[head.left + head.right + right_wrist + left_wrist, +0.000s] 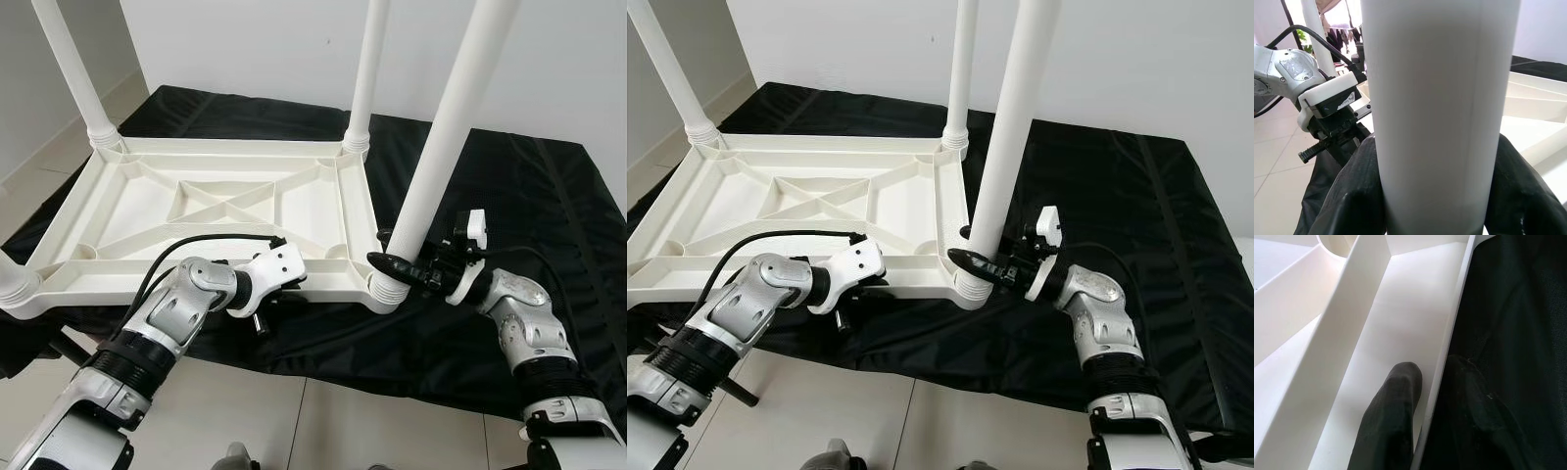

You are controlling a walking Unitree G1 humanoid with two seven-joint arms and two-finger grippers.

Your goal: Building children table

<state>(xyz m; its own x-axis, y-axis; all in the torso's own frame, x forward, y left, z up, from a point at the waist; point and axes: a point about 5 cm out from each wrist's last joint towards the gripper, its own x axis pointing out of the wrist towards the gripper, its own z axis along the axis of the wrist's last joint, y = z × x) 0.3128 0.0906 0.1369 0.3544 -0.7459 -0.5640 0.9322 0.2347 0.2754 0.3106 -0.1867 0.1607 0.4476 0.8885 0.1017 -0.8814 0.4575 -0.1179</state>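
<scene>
A white plastic table top [147, 211] lies upside down on a black cloth. White legs stand up from its corners. My right gripper [398, 259] is shut on the near right leg [441, 147] just above its socket. In the right wrist view both black fingers [1352, 196] press against that leg [1440, 107]. My left gripper [284, 294] is clamped on the table top's near rim [333, 284]. One finger [1391, 421] lies inside the rim wall [1449, 333]; the other sits outside it, dark against the cloth.
Other legs rise at the far left [73, 69] and far right [367, 69] corners, and a socket [12, 284] shows at the near left. The black cloth [529, 196] hangs over the front edge above a tiled floor [294, 421]. A white wall stands behind.
</scene>
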